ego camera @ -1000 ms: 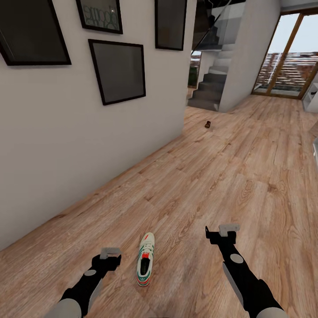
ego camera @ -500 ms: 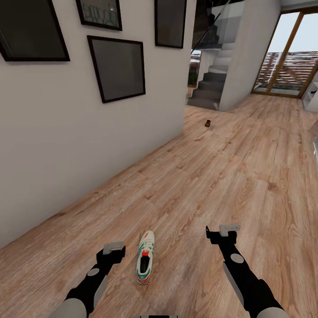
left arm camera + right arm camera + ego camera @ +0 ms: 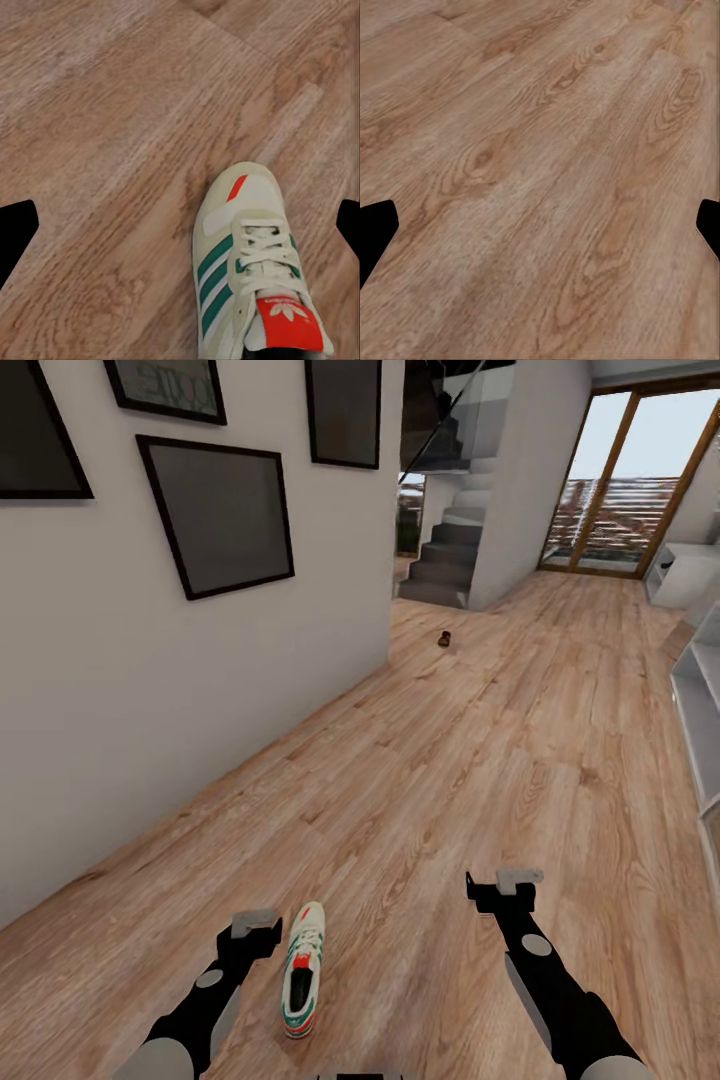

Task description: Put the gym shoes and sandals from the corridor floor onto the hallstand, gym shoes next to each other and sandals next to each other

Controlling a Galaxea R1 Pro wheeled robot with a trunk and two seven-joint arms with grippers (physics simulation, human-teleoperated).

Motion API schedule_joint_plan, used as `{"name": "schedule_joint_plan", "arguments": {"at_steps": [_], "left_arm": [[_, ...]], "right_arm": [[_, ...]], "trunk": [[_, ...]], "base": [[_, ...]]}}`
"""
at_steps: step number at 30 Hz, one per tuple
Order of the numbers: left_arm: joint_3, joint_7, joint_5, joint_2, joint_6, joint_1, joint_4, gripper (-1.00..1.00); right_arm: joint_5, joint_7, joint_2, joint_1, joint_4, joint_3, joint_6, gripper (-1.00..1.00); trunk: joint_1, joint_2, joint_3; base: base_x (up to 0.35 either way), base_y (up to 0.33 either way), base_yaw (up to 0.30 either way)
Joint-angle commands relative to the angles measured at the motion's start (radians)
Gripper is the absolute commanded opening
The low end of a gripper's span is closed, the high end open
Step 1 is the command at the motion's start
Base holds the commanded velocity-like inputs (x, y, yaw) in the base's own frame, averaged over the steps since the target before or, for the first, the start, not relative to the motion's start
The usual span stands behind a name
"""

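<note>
The wooden floor [image 3: 480, 760] ran from the robot's base out toward a staircase [image 3: 445, 560] and tall glass doors [image 3: 605, 490], with a white wall [image 3: 130, 690] carrying dark picture frames [image 3: 222, 515] along the left side. At the right edge of the head view stood part of a pale grey shelf unit [image 3: 697, 710]. Both black arms reached forward and low over the boards. The left gripper [image 3: 256, 922] hovered just beside a white sneaker [image 3: 303, 980] that lay flat on the floor, toe pointing away from the robot; in the left wrist view the sneaker [image 3: 251, 277] showed its green stripes, white laces and red tongue patch, lying between the two dark fingertips [image 3: 15, 229], which stood wide apart and clear of it. The right gripper [image 3: 518, 881] hung over bare boards, well apart from the sneaker, its fingertips [image 3: 373, 225] likewise spread wide at the two edges of its wrist view. Far down the corridor, near the foot of the stairs, a small dark brown thing [image 3: 444, 639] sat on the floor, too small to make out.
</note>
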Motion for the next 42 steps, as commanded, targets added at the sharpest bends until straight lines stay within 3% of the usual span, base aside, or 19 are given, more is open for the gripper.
{"name": "schedule_joint_plan", "arguments": {"at_steps": [1,13,23,34,42], "left_arm": [[0.009,-0.005,-0.008,-0.001,-0.005,-0.001,0.000,1.00],[0.016,-0.003,-0.008,-0.002,-0.088,0.001,0.001,1.00],[0.013,-0.002,-0.008,-0.002,-0.084,0.001,0.006,1.00],[0.004,-0.007,-0.009,-0.002,-0.082,0.001,0.013,1.00],[0.001,-0.033,-0.015,-0.003,-0.083,0.001,0.015,1.00]], "right_arm": [[0.004,-0.008,-0.001,-0.001,0.001,0.005,-0.001,1.00],[0.004,-0.008,-0.001,-0.001,-0.011,0.005,-0.001,1.00],[0.004,-0.010,-0.001,-0.001,-0.013,0.005,-0.002,1.00],[0.004,-0.010,-0.001,-0.001,-0.014,0.003,-0.002,1.00],[0.004,-0.010,-0.002,-0.001,-0.014,0.003,-0.002,1.00]], "trunk": [[0.000,0.000,-0.001],[0.000,0.000,-0.001],[0.000,0.000,-0.001],[0.042,-0.076,-0.041],[0.045,-0.078,-0.084]], "base": [[0.293,-0.146,-0.024],[0.100,-0.051,-0.022],[0.003,-0.001,-0.115],[0.000,0.000,-0.009],[0.000,0.000,0.000]]}}
